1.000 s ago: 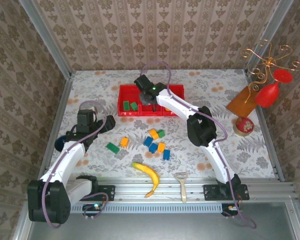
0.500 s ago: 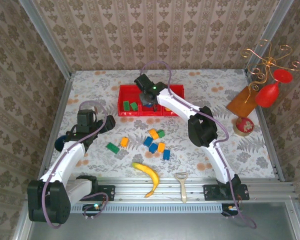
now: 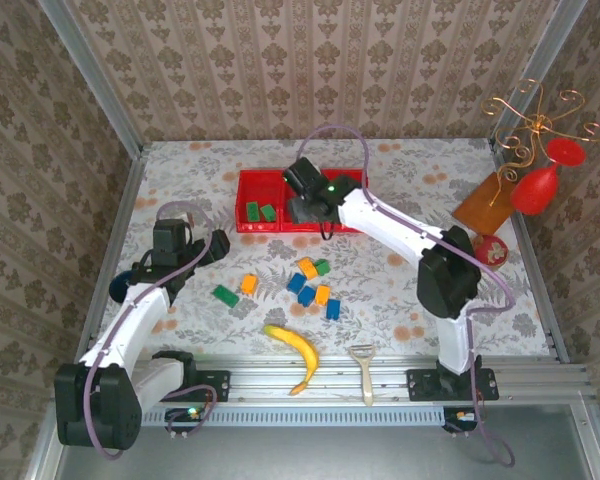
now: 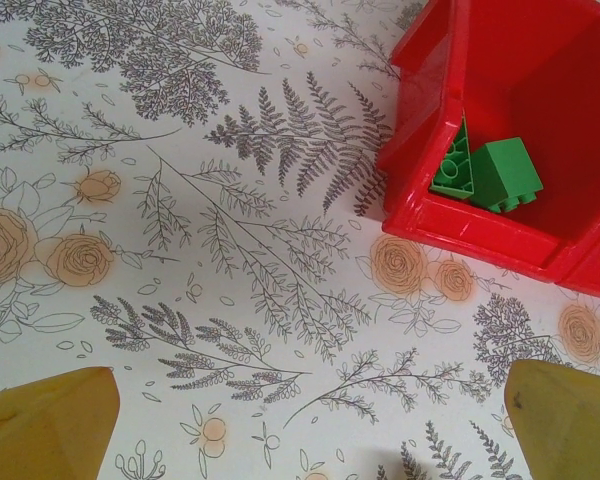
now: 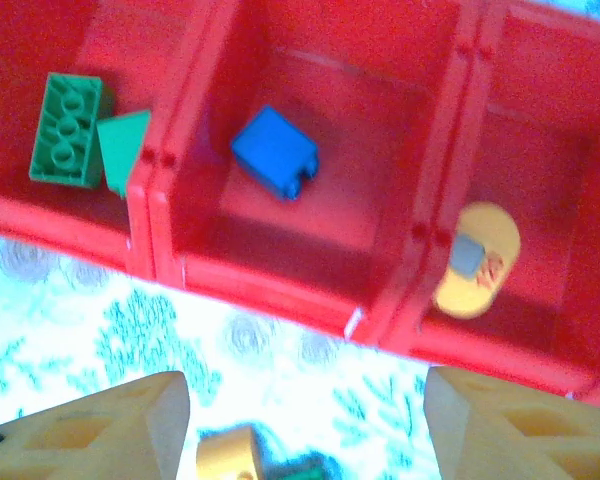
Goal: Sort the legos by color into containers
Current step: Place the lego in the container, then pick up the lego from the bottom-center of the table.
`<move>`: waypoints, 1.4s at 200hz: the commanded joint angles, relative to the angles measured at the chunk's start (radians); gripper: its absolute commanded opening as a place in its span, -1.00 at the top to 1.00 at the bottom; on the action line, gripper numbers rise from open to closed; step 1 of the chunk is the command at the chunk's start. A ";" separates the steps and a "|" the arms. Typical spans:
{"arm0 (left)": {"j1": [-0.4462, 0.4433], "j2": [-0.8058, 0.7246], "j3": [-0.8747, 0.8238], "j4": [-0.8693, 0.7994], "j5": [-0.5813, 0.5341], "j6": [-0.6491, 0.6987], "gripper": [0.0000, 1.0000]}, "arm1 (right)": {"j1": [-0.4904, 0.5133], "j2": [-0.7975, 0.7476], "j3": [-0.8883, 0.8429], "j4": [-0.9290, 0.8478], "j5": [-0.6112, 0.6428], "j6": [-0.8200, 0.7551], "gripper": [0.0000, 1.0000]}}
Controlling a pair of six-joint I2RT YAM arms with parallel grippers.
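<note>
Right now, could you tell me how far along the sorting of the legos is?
Done: two green legos lie in the left compartment of the red tray, one blue lego in the middle. In hand: nothing; the right gripper hangs open above the tray. Remaining: eight loose legos on the table, green, orange and blue.

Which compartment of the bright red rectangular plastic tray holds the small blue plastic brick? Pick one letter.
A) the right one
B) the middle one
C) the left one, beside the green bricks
B: in the right wrist view the blue brick lies alone in the middle compartment of the red tray, while the green bricks sit in the left compartment.
</note>
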 commanded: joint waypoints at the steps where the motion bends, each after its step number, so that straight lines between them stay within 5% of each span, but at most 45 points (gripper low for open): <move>1: 0.009 -0.018 -0.005 -0.013 -0.002 -0.012 -1.00 | 0.014 -0.112 -0.125 0.013 -0.003 0.090 -0.33; 114: 0.012 -0.022 -0.014 0.003 -0.005 -0.027 -1.00 | 0.084 -0.436 -0.555 -0.101 0.016 0.318 -0.65; 280: 0.012 0.006 -0.011 0.020 0.003 -0.034 -1.00 | 0.270 -0.454 -0.716 -0.172 -0.116 0.499 -0.72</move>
